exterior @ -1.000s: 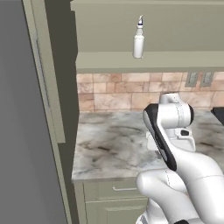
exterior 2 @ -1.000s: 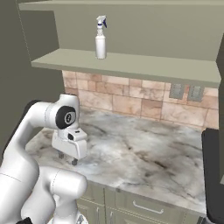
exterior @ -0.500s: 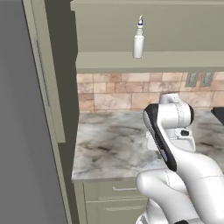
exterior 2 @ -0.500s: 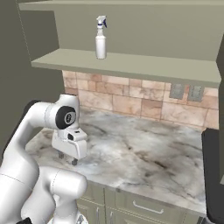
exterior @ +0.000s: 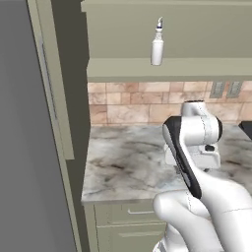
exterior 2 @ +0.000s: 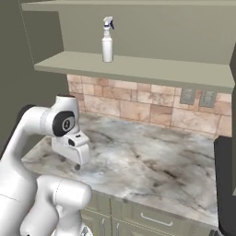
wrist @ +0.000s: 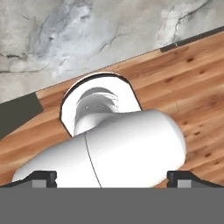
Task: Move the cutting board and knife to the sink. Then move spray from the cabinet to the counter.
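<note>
Marble counter [exterior 2: 152, 161], pale grey with dark veins, same as half a second back; the arm has shifted slightly, bottle unchanged in both base views. Spray [exterior 2: 107, 39] stands upright on the open shelf of the green cabinet [exterior 2: 138, 69], well above the counter and well apart from the arm. Gripper [exterior 2: 70, 162] hangs low over the counter's left part, pointing down; its fingertips [wrist: 43, 178] sit far apart at the two bottom corners of the hand view, jaws wide, nothing between them. Tan stone tiles back the counter, with two wall sockets [exterior 2: 197, 97] to the right. Green drawers [exterior: 130, 214] below the counter edge. Tall grey panel [exterior: 24, 147] at far left. Hand view looks down on wood-plank floor [wrist: 183, 78] and the counter's edge.
</note>
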